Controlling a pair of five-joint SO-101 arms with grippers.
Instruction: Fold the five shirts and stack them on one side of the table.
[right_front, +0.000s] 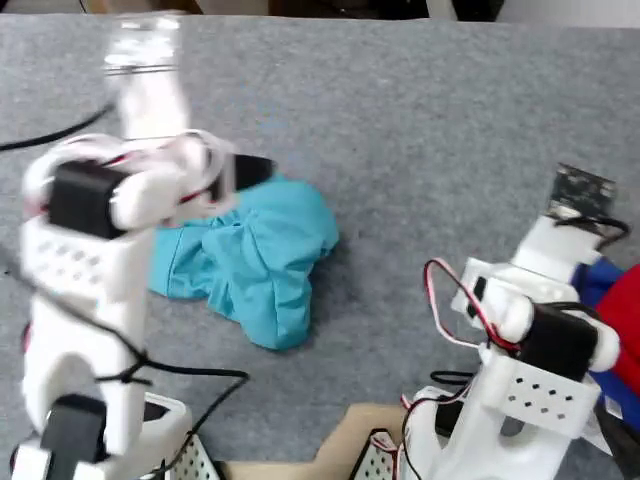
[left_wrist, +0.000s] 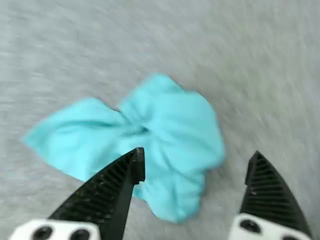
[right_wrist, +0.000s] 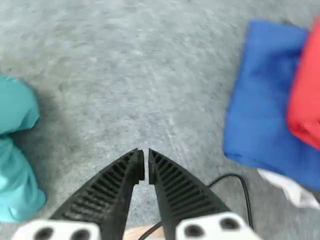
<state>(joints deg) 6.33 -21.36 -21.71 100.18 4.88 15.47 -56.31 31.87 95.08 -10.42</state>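
One red shirt (right_wrist: 306, 92) — atop blue shirt (right_wrist: 260, 100)

Soft, bright light falls evenly from above on the grey table (right_front: 430, 120). The turquoise shirt (right_front: 255, 255) throws a faint, soft-edged shadow on its right and near sides. The left arm (right_front: 150, 90) has a white shell that glares pale at the far left. In the right wrist view, dim shade lies just beside the shirt.

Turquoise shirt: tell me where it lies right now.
In the high view the turquoise shirt lies crumpled left of centre on the grey table, under the open left gripper.
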